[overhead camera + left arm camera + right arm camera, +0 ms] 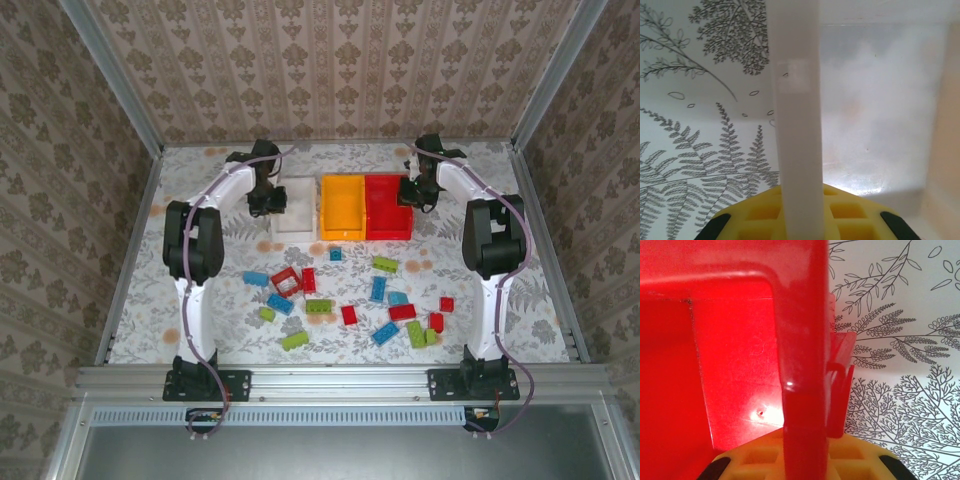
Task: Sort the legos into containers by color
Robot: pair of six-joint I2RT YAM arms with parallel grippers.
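Closest to the arm bases, the legos [319,306] lie loose on the patterned table [140,300]. Red, blue and lime green are mixed together in a band across the middle. A lime green brick [295,340] sits nearest the front and a red brick [403,312] lies off to the right. A small blue brick [336,254] lies just in front of the bins.

Behind the bricks three bins stand side by side in a row. The white bin [296,212] is on the left, the yellow-orange bin [342,205] in the middle and the red bin [388,212] on the right.

The left gripper [270,203] is at the white bin's outer left side. The right gripper [410,192] is at the red bin's outer right side.

From above I can't make out the fingers. The wrist cameras show more. On the left, the white bin's wall [797,140] runs straight up between the jaws, which are pressed onto it. A small pale square patch [792,77] is stuck on that wall, and any writing on it is too faint to tell. On the right, the red bin's wall [802,370] stands between the jaws in the same way, pinched at the rim.

Both wrist views also show the tablecloth's fine fern drawings [695,150], which from above read as faint blotches.
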